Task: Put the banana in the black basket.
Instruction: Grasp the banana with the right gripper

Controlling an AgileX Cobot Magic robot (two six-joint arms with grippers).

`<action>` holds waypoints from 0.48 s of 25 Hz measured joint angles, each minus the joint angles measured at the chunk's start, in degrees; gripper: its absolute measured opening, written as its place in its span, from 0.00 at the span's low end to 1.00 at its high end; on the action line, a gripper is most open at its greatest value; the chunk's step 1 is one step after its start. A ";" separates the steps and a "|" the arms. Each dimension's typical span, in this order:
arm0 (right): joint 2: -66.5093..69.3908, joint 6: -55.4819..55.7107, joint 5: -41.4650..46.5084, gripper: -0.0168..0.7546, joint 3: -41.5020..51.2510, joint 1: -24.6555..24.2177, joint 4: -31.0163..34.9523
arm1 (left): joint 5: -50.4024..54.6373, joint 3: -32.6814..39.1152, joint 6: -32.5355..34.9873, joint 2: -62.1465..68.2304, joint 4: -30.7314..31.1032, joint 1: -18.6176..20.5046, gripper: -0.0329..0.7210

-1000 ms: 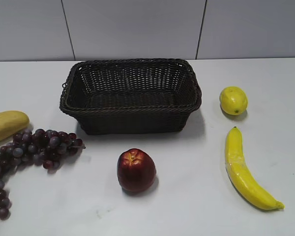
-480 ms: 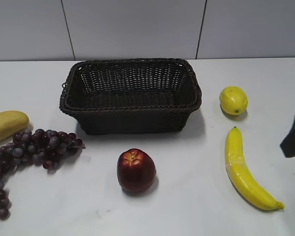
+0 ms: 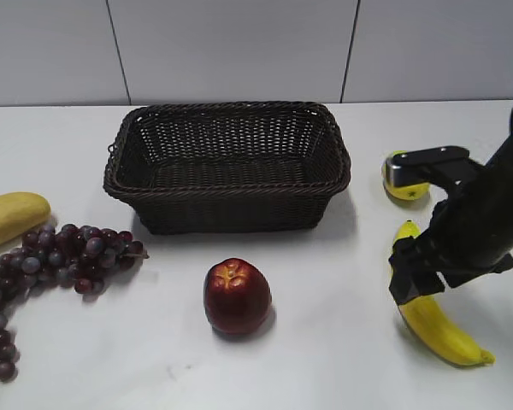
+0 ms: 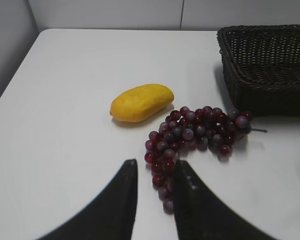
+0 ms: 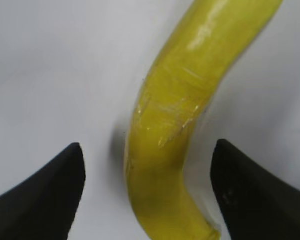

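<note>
The banana (image 3: pixel 440 333) lies on the white table at the right, long and bright yellow. Its middle is hidden under my right arm. My right gripper (image 3: pixel 415 282) is open and hangs just above the banana's middle. In the right wrist view the banana (image 5: pixel 170 130) lies between the two spread fingers (image 5: pixel 147 146), which do not touch it. The black basket (image 3: pixel 231 188), dark woven wicker, stands empty at the back centre. It also shows in the left wrist view (image 4: pixel 260 95). My left gripper (image 4: pixel 155 165) is narrowly open and empty, above the table by the grapes.
A lemon (image 3: pixel 408 193) sits behind the banana, partly hidden by my right arm. A red apple (image 3: pixel 237 295) lies in front of the basket. Purple grapes (image 3: pixel 60 252) and a stubby pale-yellow fruit (image 3: pixel 8 218) lie at the left.
My right arm has come in from the right edge and now stands over the banana's middle. The fruit and the basket have not moved.
</note>
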 joint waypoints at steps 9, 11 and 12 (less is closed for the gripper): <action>6.64 0.41 -3.10 0.48 -0.21 0.00 -0.22 | 0.00 0.00 0.00 0.00 0.00 0.00 0.36; 4.79 0.47 -3.03 0.44 -0.15 0.00 -0.22 | 0.00 0.00 0.00 0.00 0.00 0.00 0.36; 3.02 0.47 -3.04 0.44 -0.15 0.00 -0.22 | 0.00 0.00 0.00 0.00 0.00 0.00 0.36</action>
